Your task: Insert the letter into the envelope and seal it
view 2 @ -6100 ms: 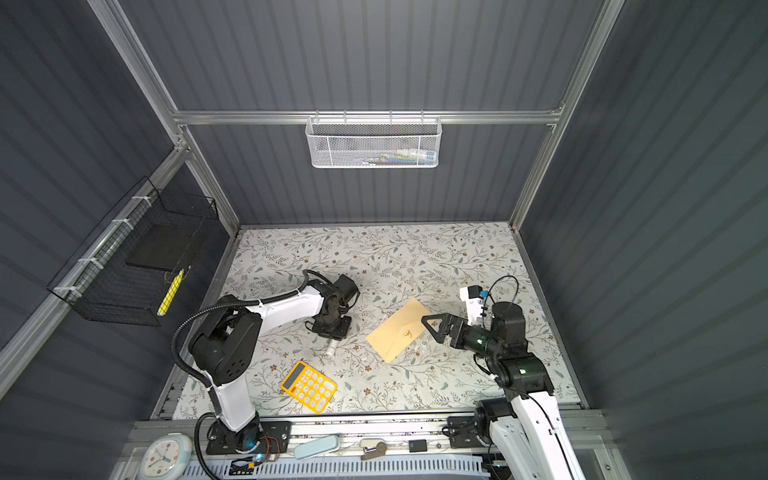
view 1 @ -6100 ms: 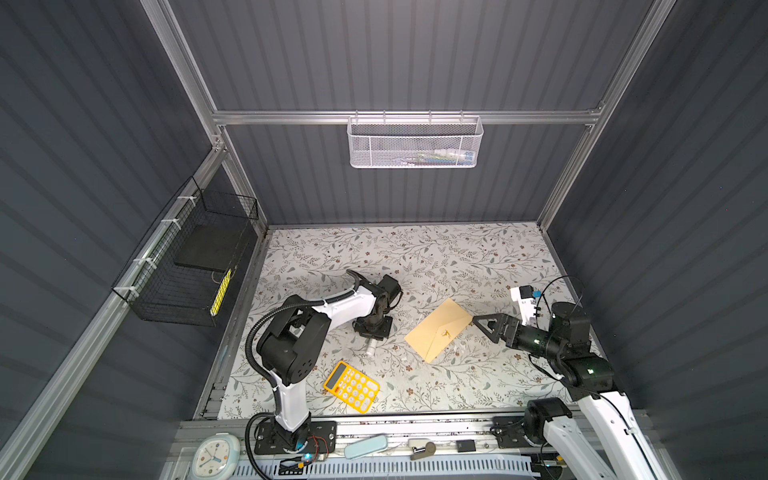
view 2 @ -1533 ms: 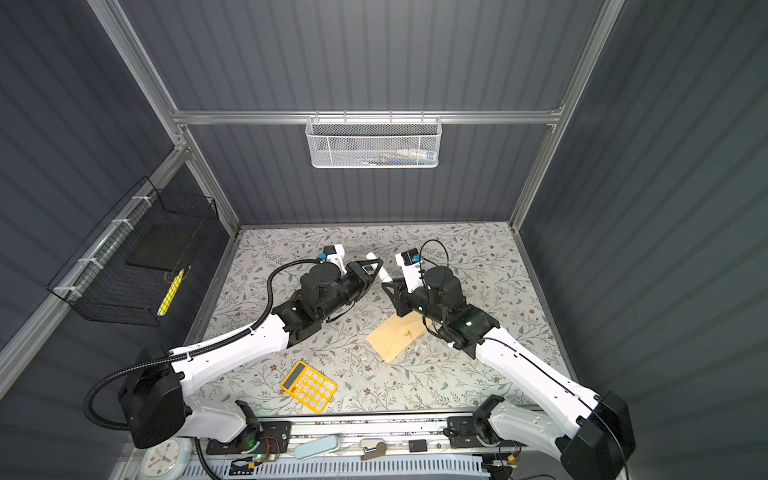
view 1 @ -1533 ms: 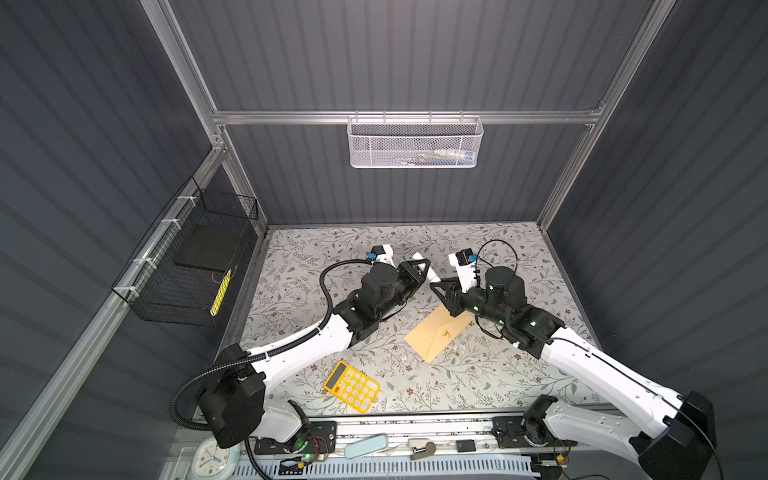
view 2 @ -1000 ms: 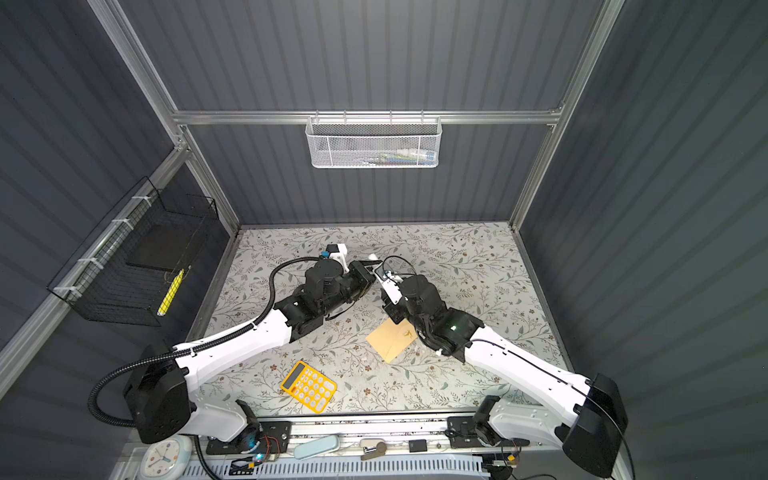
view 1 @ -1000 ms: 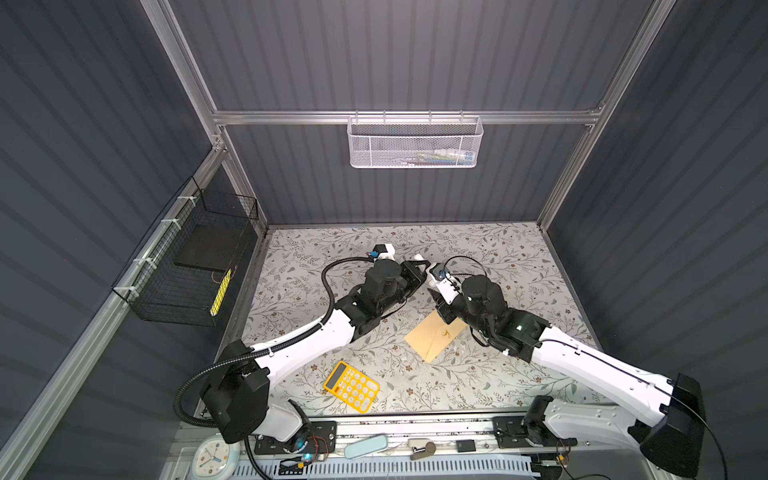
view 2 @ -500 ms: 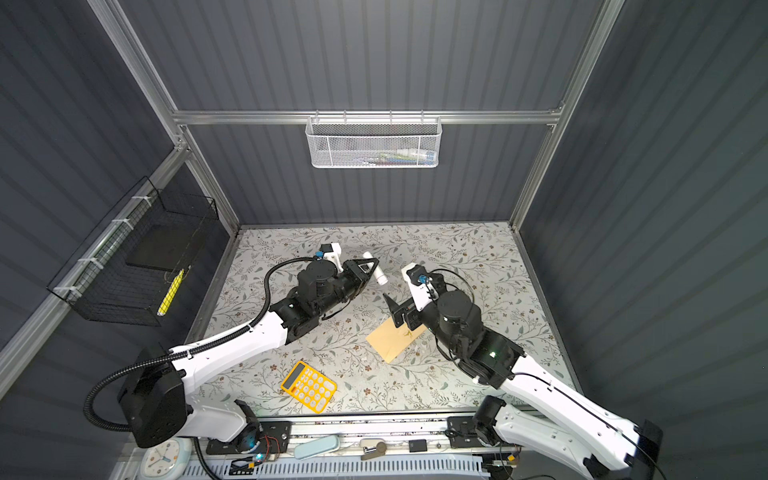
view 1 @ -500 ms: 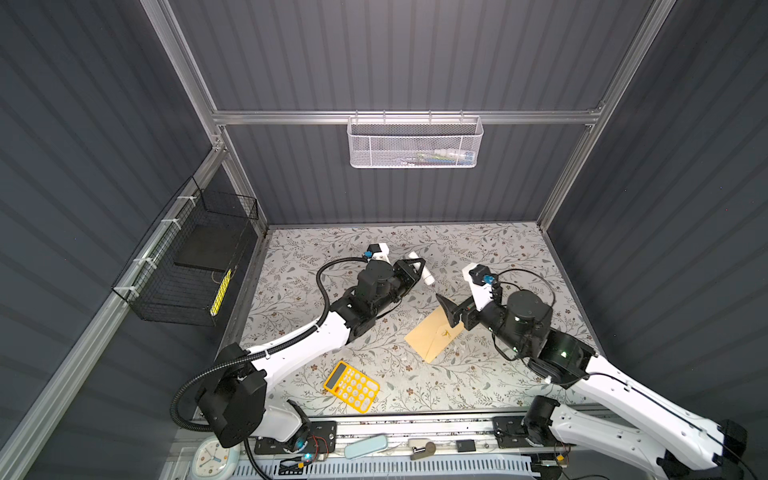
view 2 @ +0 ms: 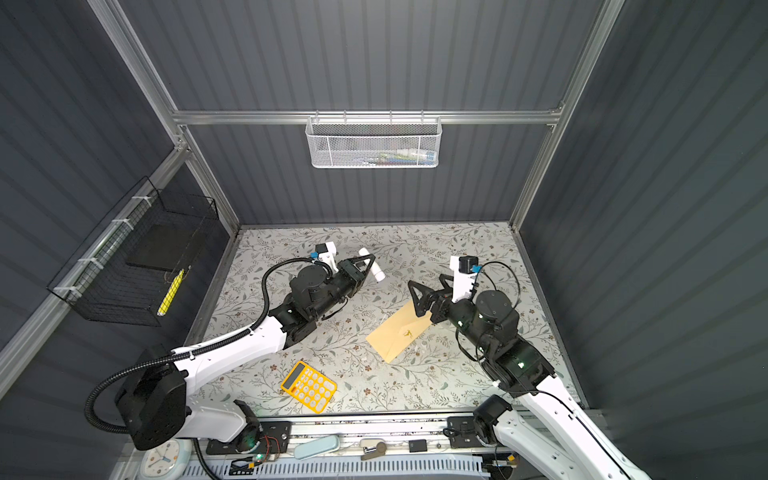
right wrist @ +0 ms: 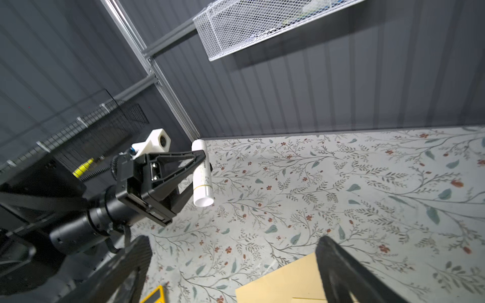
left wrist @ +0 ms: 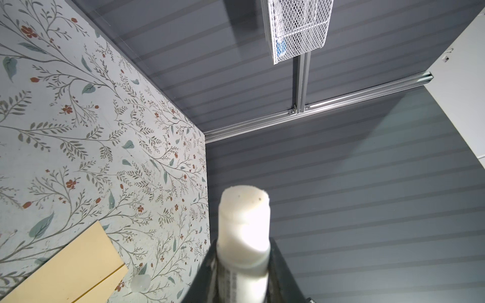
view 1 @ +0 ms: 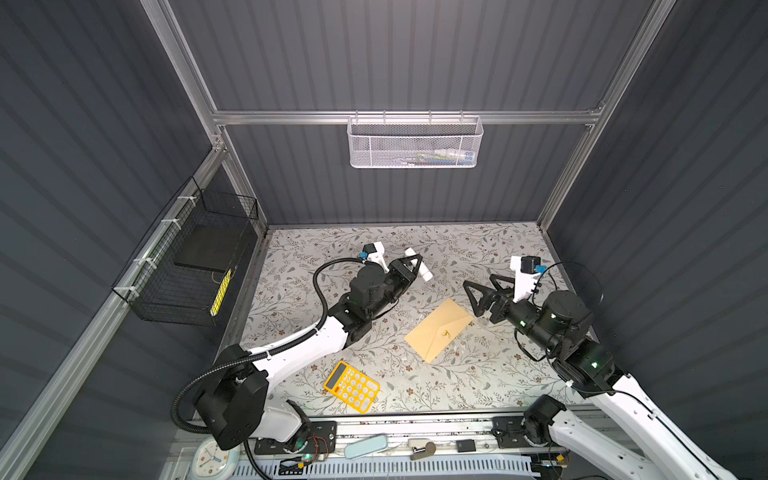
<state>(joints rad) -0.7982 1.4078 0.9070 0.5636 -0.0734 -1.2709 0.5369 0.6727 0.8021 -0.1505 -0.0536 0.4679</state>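
Right end effector (view 1: 478, 281): withdrawn, released, empty; left end effector (view 1: 415, 264): clenched on glue stick (right wrist: 202, 183); pull off its cap with the right before gluing the flap edge of your envelope (view 1: 432, 336).

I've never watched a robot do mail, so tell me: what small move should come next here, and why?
Probably the right pincer should move to the glue stick and pull off its cap. The stick's tip is still capped, so it isn't ready to spread. The envelope lies flat, and the right pincer hangs open and empty over one corner, free to grip the cap.
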